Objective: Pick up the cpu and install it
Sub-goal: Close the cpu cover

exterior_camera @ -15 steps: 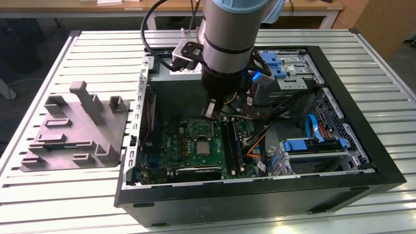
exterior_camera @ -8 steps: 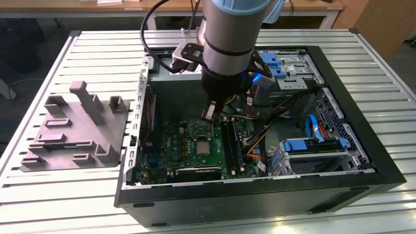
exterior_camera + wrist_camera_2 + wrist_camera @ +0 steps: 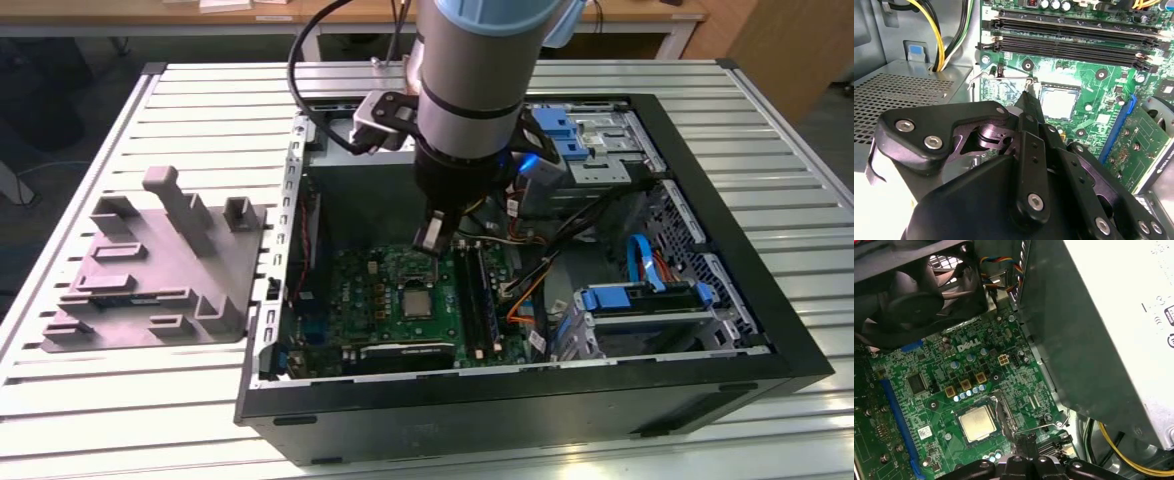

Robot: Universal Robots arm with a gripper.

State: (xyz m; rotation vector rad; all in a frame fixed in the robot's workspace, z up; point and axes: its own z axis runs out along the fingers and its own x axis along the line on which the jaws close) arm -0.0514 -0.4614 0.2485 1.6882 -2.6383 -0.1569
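The cpu (image 3: 416, 300), a small square chip with a pale silver top, lies flat in its socket on the green motherboard (image 3: 360, 300) inside the open computer case. It shows in both wrist views (image 3: 1058, 101) (image 3: 976, 422). My gripper (image 3: 430, 243) hangs inside the case just above the board, beside the socket's edge. Its fingers are together at a narrow tip (image 3: 1027, 97) (image 3: 1024, 439), with nothing between them. The tip sits close to the thin wire socket lever (image 3: 1004, 77) (image 3: 1054, 425). I cannot tell whether it touches the lever.
A grey-purple fixture (image 3: 160, 270) stands on the slatted table at the exterior view's left. Around the socket are memory slots (image 3: 1074, 35), a big grey box with a white label (image 3: 1114, 340), a black fan (image 3: 919, 295) and yellow cables (image 3: 939, 45). Case walls (image 3: 534, 400) surround the board.
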